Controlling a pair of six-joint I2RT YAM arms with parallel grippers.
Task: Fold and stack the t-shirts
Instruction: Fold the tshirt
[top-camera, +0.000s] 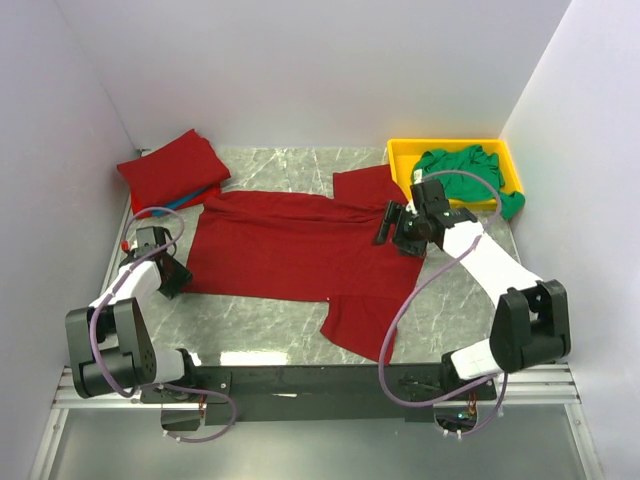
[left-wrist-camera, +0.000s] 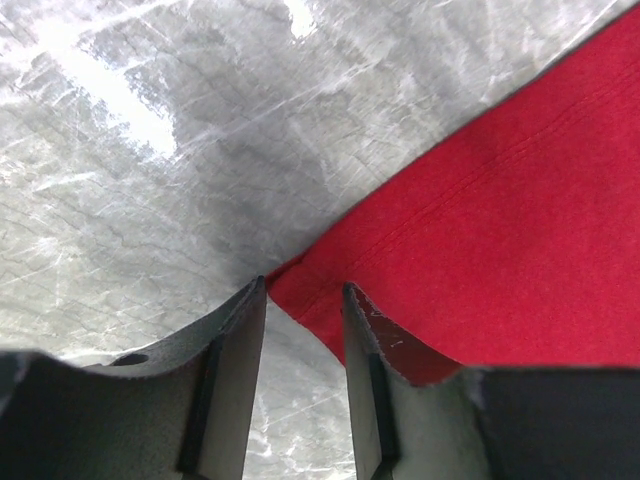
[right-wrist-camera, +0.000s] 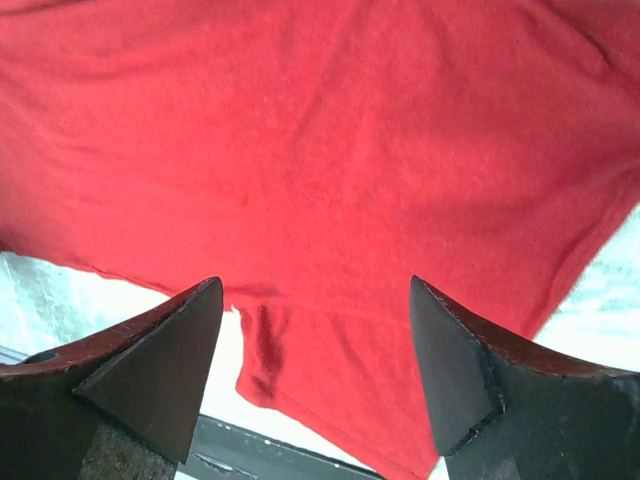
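1. A red shirt (top-camera: 290, 250) is spread flat on the table (top-camera: 270, 320), with its hem to the left and its sleeves to the right.
2. The left gripper (top-camera: 172, 275) is set low at the near left corner of that hem. In the left wrist view its fingers (left-wrist-camera: 235, 350) are seen a narrow gap apart, with the hem corner lying at the mouth of the gap and bare table showing between them. No cloth is seen clamped.
3. The right gripper (top-camera: 385, 225) is held above the shirt's right part, between the sleeves. Its fingers (right-wrist-camera: 170, 350) are spread wide, with only red cloth seen below them and nothing gripped.
4. A folded red shirt (top-camera: 172, 170) is placed at the back left corner, and a sliver of a blue shirt (top-camera: 185, 203) shows beneath it.
5. A green shirt (top-camera: 465, 170) is heaped in the yellow tray (top-camera: 400, 150) at the back right and spills over its right rim.
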